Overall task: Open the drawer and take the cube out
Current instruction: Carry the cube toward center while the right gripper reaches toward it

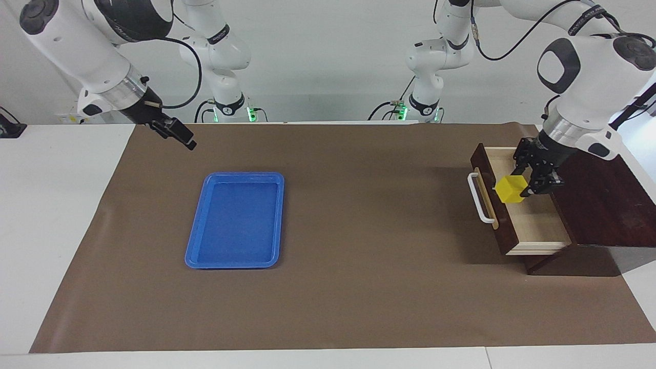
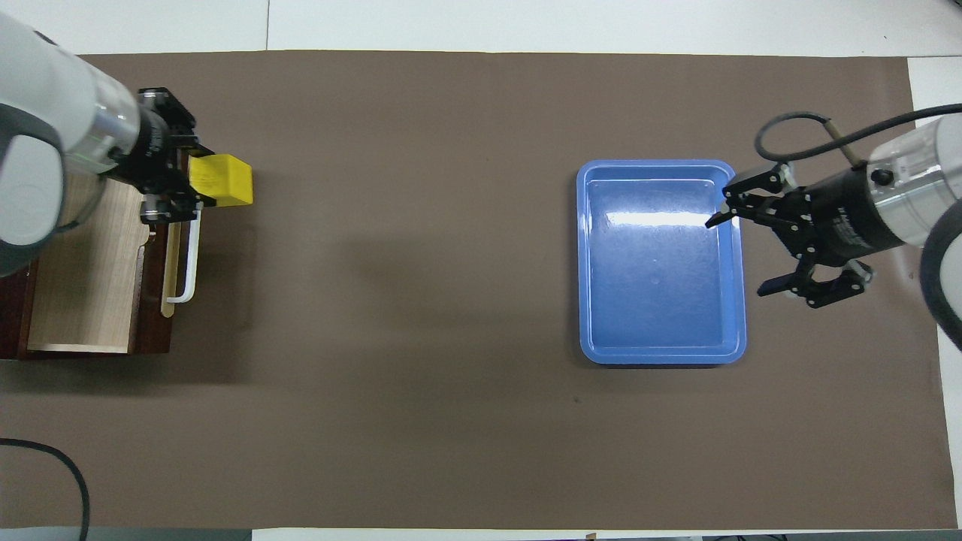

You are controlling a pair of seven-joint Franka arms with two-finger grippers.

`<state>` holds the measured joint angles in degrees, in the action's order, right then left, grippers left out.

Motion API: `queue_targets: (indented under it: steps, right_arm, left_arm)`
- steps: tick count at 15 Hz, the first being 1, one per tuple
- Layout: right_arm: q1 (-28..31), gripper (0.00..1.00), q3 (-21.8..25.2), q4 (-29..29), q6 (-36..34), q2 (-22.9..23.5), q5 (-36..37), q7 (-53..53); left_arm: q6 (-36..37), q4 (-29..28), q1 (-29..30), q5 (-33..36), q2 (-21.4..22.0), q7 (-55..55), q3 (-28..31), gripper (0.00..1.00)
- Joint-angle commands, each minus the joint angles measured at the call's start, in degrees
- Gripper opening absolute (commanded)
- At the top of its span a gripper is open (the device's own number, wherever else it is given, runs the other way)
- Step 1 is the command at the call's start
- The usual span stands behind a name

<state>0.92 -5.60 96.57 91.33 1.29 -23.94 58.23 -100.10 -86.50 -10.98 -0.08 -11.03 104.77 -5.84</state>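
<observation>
With the drawer (image 1: 533, 220) pulled open at the counter's left-arm end, the left pincer (image 1: 524, 189) grips the cube (image 1: 510, 189) in the air above it, while the right pincer (image 2: 759, 252) hangs open-fingered beside the tray (image 1: 197, 246), so the lift-out is under way and next calls for carrying the cube clear to set down.

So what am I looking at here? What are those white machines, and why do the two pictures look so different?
They are two robot arms at one table. One picture faces them from across the table; the other looks down from above their end, so its sides are swapped. On the brown mat lie a blue tray and a dark wooden box with its drawer pulled open. The left gripper holds a yellow cube, lifted over the drawer's front. The right gripper, open and empty, hangs in the air at the tray's end of the table.
</observation>
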Motion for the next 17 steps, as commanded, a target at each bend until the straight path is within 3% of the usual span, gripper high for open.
queue_targets:
  steps: [1, 5, 10, 13, 17]
  right_arm:
    - [-2.8, 1.0, 0.1, 2.5, 5.7, 1.4, -7.2, 10.7]
    - [-12.1, 1.0, 0.1, 7.3, 22.0, 4.8, -16.9, 23.8]
    - [-22.9, 1.0, 0.1, 10.0, 38.5, 8.9, -24.3, 27.2]
    - [-26.5, 1.0, 0.1, 8.6, 44.0, 14.4, -26.3, 27.2]
    - [-27.6, 1.0, 0.0, 0.9, 46.2, 21.2, -27.7, 28.7]
  left_arm:
    - [1.1, 1.8, -5.3, 1.5, -1.1, 7.2, 1.0, 0.0]
    - [1.8, 1.8, -9.9, 4.5, -3.2, 14.8, 1.0, 0.0]
    - [2.4, 2.2, -12.3, 5.3, -4.7, 19.5, 0.9, 0.0]
    - [1.6, 2.0, -13.2, 5.2, -4.6, 19.8, 0.8, 0.0]
    - [1.7, 1.9, -13.3, 4.8, -4.6, 19.8, 0.6, 0.0]
